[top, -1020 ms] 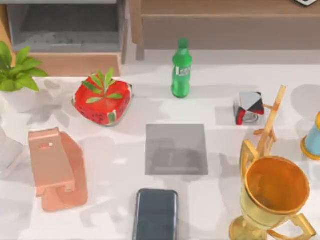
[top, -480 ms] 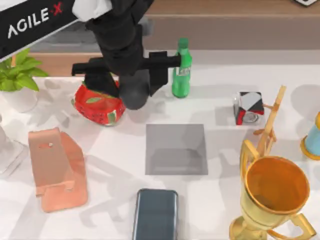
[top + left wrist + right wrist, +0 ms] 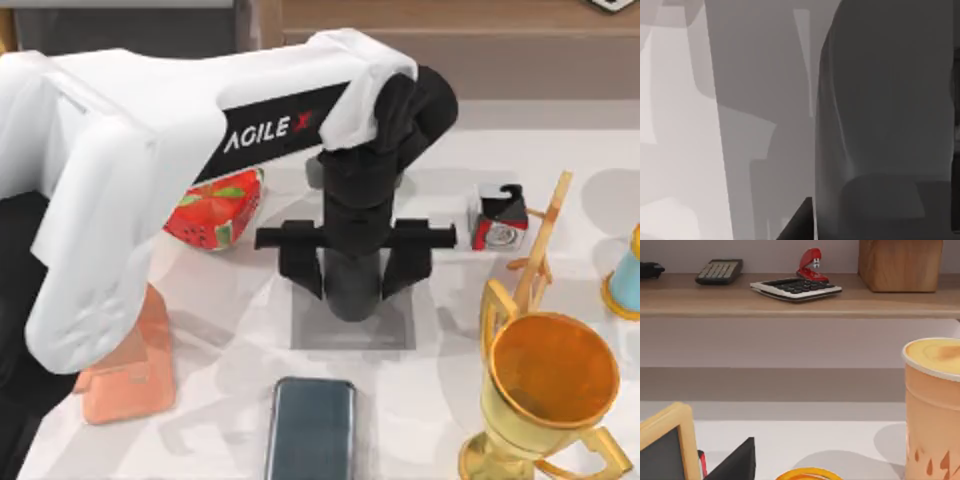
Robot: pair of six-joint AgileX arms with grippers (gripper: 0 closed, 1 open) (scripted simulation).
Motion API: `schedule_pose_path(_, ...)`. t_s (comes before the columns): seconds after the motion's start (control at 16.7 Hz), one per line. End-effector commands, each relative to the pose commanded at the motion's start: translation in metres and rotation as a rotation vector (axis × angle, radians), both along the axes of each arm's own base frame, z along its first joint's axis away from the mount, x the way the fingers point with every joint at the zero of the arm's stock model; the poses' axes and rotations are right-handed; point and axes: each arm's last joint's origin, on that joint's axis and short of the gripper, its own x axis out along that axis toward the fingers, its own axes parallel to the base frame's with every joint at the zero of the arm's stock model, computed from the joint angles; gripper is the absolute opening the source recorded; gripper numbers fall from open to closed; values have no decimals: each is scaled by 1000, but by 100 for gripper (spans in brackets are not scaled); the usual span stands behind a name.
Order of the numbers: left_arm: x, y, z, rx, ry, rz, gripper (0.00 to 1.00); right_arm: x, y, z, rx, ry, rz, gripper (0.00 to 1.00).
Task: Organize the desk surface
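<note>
- The desk surface [image 3: 450, 190] is a broad white tabletop spanning the top view; all items below lie on it.
- Landmark: the grey square mat [image 3: 400, 335] lies near the middle of the desk surface.
- The left arm [image 3: 200, 150] reaches in from the left, with the left gripper [image 3: 352, 285] directly above the mat. Its fingers [image 3: 300, 268] are spread wide apart, holding a dark grey rounded object between them, one toward each side of the mat.
- The dark phone [image 3: 311, 428] lies just below the mat.
- The pink phone stand [image 3: 140, 375] lies left of the mat, partly covered by the arm.
- The strawberry-patterned box [image 3: 225, 210] sits up-left of the mat.
- The red-white-black cube [image 3: 498, 218] sits up-right of the mat.
- The gold trophy [image 3: 545, 385] stands right of the mat, with the wooden easel [image 3: 545, 235] just above it.
- The right wrist view shows a coffee cup [image 3: 932, 410] and a shelf [image 3: 790, 302] carrying a calculator [image 3: 796, 287] and a red stapler [image 3: 811, 262].
</note>
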Motion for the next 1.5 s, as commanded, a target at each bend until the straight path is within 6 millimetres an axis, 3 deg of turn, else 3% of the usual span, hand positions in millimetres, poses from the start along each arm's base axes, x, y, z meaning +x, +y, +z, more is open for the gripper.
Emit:
schedule_pose_path(0.84, 1, 0, -10, 0, 0, 0, 0, 0, 0, 0, 0, 0, 0, 100)
schedule_pose_path(1.5, 1, 0, -10, 0, 0, 0, 83, 0, 0, 0, 0, 0, 0, 100)
